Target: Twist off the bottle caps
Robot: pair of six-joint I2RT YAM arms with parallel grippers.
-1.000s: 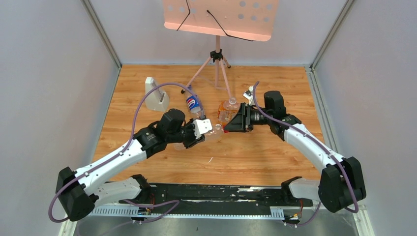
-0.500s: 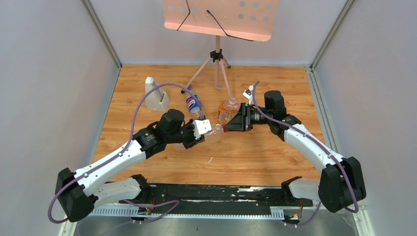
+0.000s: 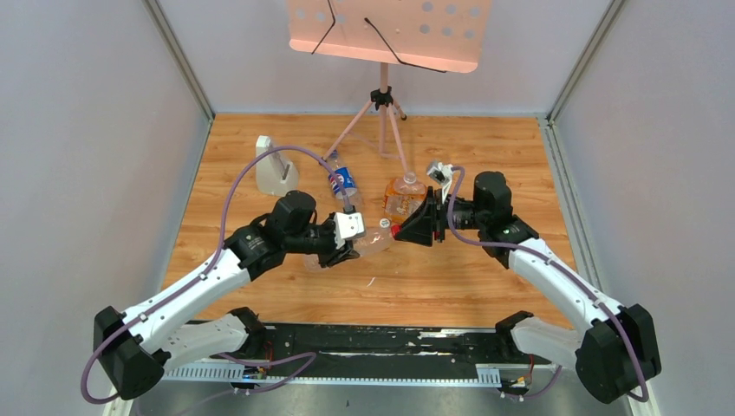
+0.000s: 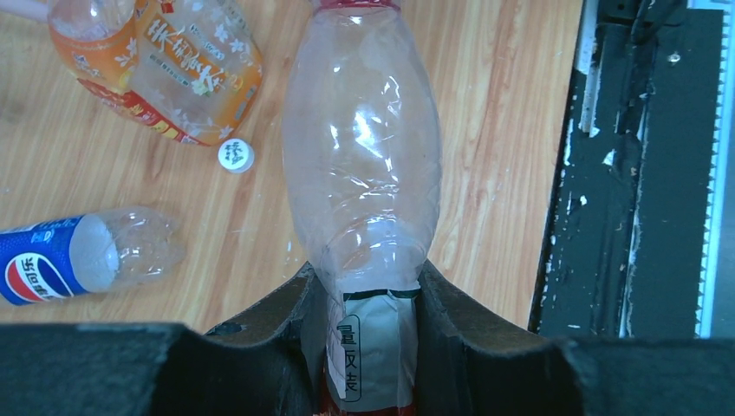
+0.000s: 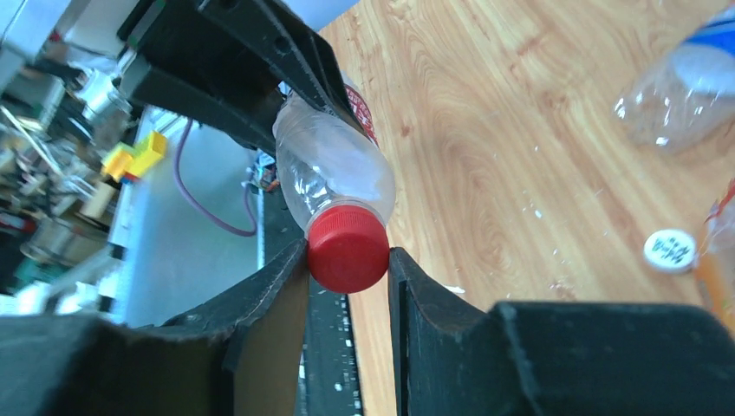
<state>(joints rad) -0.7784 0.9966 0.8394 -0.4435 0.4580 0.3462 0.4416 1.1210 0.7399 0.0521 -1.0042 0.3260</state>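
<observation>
My left gripper [image 4: 368,295] is shut on the labelled lower body of a clear bottle [image 4: 362,147], holding it level above the table. Its red cap [image 5: 348,250] sits between the fingers of my right gripper [image 5: 348,260], which is shut on it. From above, the two grippers meet mid-table: left gripper [image 3: 351,238], bottle [image 3: 374,236], right gripper [image 3: 400,230]. A white cap [image 4: 235,156] lies loose on the wood beside the orange-labelled bottle [image 4: 173,74]. The Pepsi bottle [image 4: 61,260] lies on its side.
A pale grey upright block [image 3: 276,166] stands at the back left. A pink music stand's tripod [image 3: 381,104] stands at the back centre. A black rail [image 3: 381,342] runs along the near edge. Grey walls close in the left and right sides.
The right wrist has turned and come slightly nearer, with the red cap between its fingers. The left arm has shifted a little to the left, still holding the bottle.
</observation>
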